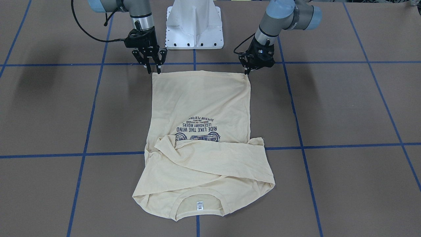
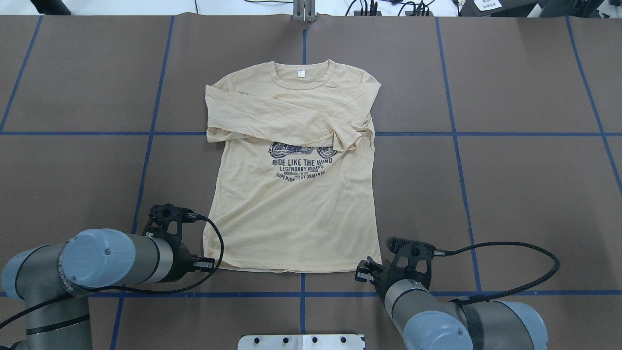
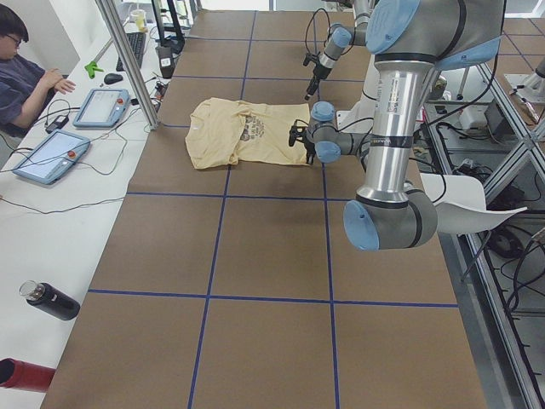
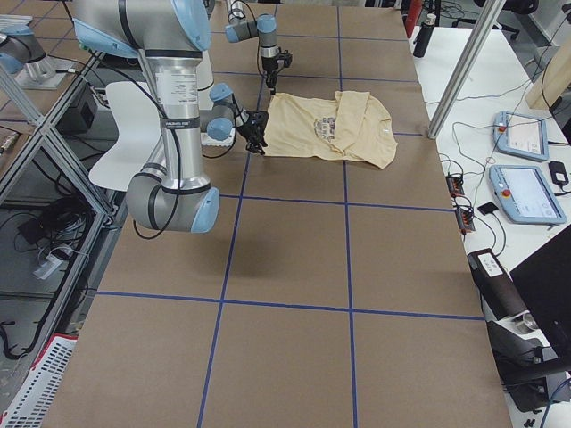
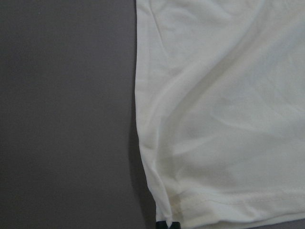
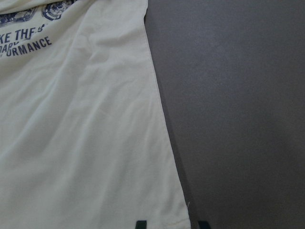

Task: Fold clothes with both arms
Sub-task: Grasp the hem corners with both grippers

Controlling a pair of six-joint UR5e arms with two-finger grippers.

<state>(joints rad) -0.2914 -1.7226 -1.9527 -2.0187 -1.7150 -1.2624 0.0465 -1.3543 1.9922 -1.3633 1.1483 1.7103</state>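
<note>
The cream T-shirt (image 2: 291, 218) lay flat on the tabletop (image 2: 510, 194), its long axis running away from the jaws, collar farthest. The left jaws pinched one hem corner; the right jaws stood spread astride the other.

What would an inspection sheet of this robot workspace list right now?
Surface: brown table marked with blue grid lines.
Job's things: cream long-sleeved T-shirt lying flat, print side up, sleeves crossed over the chest, collar away from the robot.
Clutter: black bottle and a red object on the white side bench.
Grippers: right gripper open, fingers straddling one hem corner; left gripper shut, pinching the other hem corner.
Cables: black cable from the right wrist loops out beside the arm.
Surroundings: white pedestal base; seated operator beside two tablets.
</note>
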